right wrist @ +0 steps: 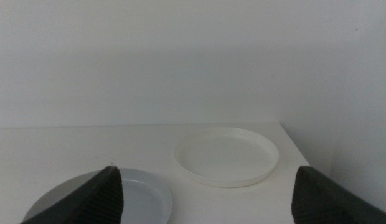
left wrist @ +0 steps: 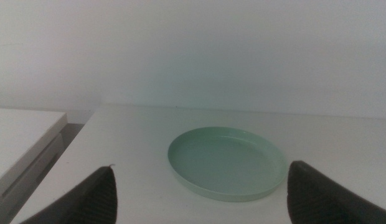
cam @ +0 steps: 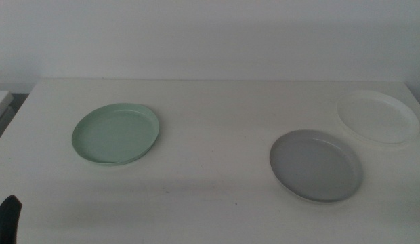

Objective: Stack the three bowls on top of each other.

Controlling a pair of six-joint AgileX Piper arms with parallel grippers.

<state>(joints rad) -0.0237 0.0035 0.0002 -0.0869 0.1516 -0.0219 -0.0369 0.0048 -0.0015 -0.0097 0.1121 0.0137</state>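
Middle view: mint bowl (cam: 116, 133) sits left on the tabletop (cam: 210, 102), grey bowl (cam: 316, 165) right, white bowl (cam: 378, 116) just behind it, none stacked. Left end effector (left wrist: 199, 193) and right end effector (right wrist: 208, 193) gape wide, empty. Those low rims could slip from a shallow pinch.

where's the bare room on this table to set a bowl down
The widest bare stretch lies between the green bowl and the grey bowl. The table's near strip is bare too. It's tightest on the right, where the white bowl sits just behind the grey one.
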